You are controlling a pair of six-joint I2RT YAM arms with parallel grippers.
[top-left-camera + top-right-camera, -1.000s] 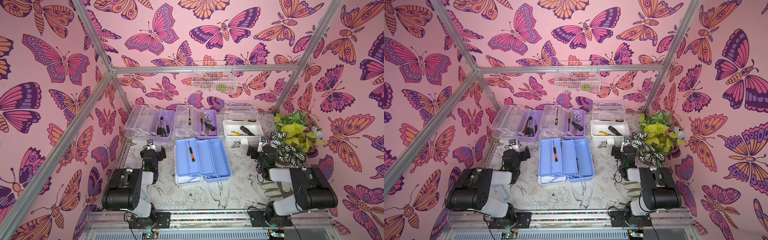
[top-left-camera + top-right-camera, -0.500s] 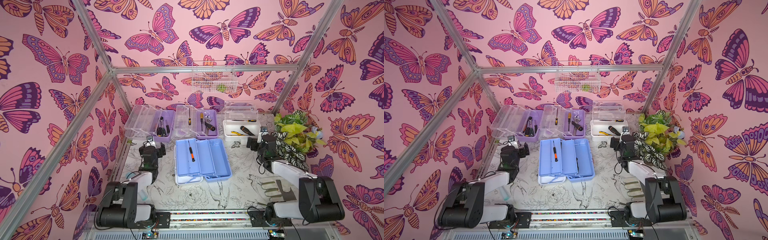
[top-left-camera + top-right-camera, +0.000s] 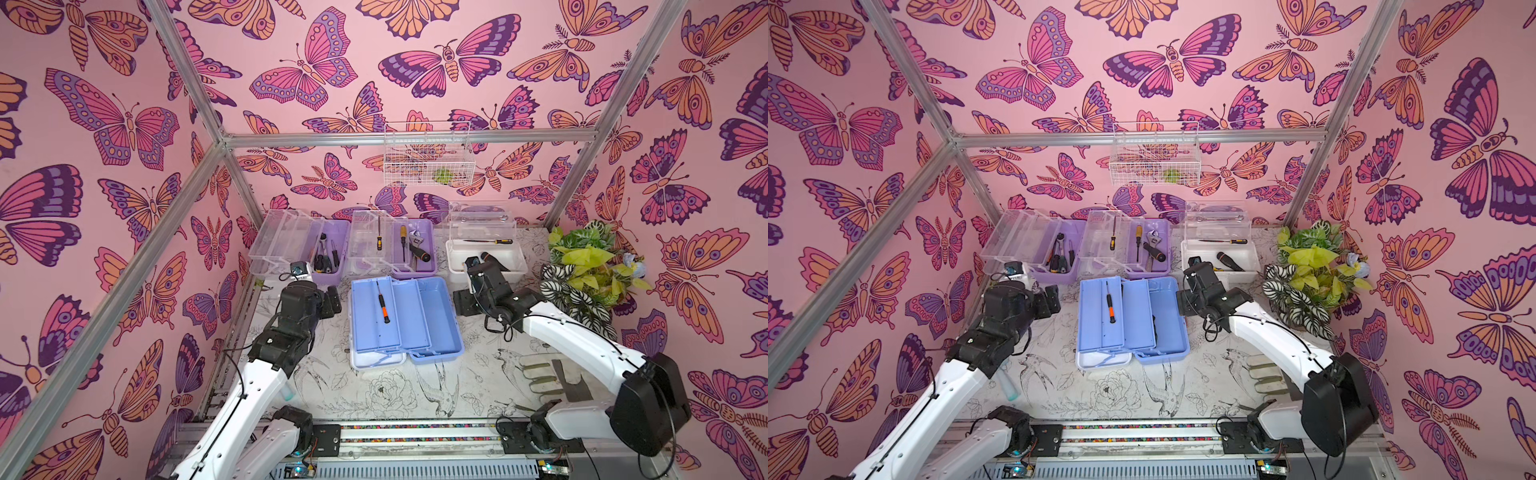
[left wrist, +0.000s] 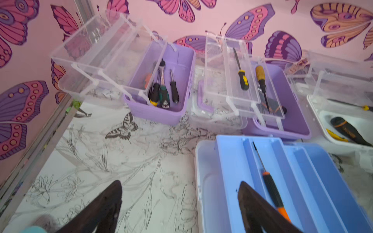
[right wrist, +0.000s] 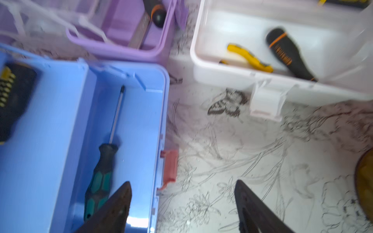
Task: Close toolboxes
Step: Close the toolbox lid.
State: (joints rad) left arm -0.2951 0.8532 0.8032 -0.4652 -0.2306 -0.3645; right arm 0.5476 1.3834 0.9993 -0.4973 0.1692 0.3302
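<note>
All the toolboxes stand open. The light blue toolbox (image 3: pixel 440 316) (image 3: pixel 1167 320) lies mid-table, its trays spread and its white lid (image 4: pixel 207 181) folded out leftwards. At the back are two purple toolboxes (image 3: pixel 338 249) (image 3: pixel 424 266) with clear lids tipped back, and a white toolbox (image 3: pixel 457 257) (image 5: pixel 222 76). My left gripper (image 3: pixel 330 297) (image 4: pixel 179 191) hovers open over the blue box's left edge. Open as well, my right gripper (image 3: pixel 461 303) (image 5: pixel 182 193) hovers over that box's right edge, close to its pink latch (image 5: pixel 169 167). Neither holds anything.
Screwdrivers and wrenches lie inside the boxes. A leafy plant (image 3: pixel 590 266) fills the back right corner, close to my right arm. A white wire basket (image 3: pixel 428 160) hangs on the back wall. A flat greenish-grey glove shape (image 3: pixel 552 376) lies front right.
Both arms have unfolded and reached forward from the table's front, bringing the left gripper to the blue toolbox's left side and the right gripper to its right side.
</note>
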